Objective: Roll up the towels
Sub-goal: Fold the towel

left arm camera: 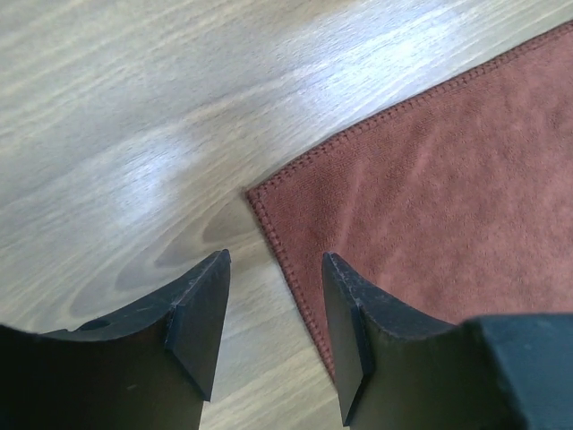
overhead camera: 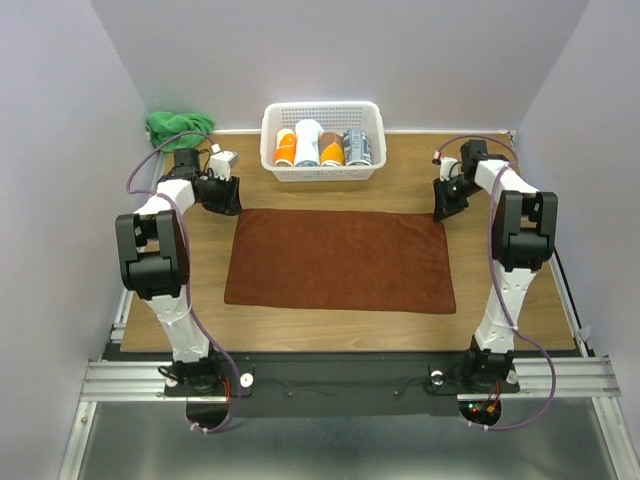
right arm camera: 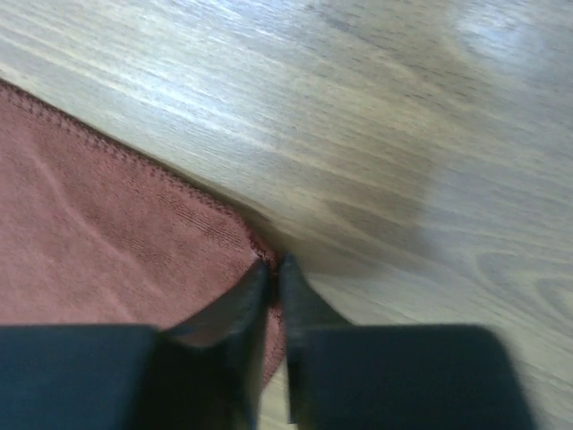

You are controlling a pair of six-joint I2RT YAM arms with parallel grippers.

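The left gripper (left arm camera: 276, 260) stands open above the far left corner of the brown towel (overhead camera: 340, 260). The right gripper (right arm camera: 273, 265) is closed and pinches its far right corner. The towel lies flat on the wooden table (overhead camera: 330, 326), near the white basket (overhead camera: 322, 173).

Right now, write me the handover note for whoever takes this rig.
Left claw: open, poised over the brown towel's far left corner, gripping nothing.
Right claw: shut on its far right corner, apparently pinching it.
Brown towel lies flat and unrolled on the table.
Done: four rolled towels in the white basket at the far edge.
To do: grip with the left claw, roll this towel; the bunched green cloth in the far left corner may follow.
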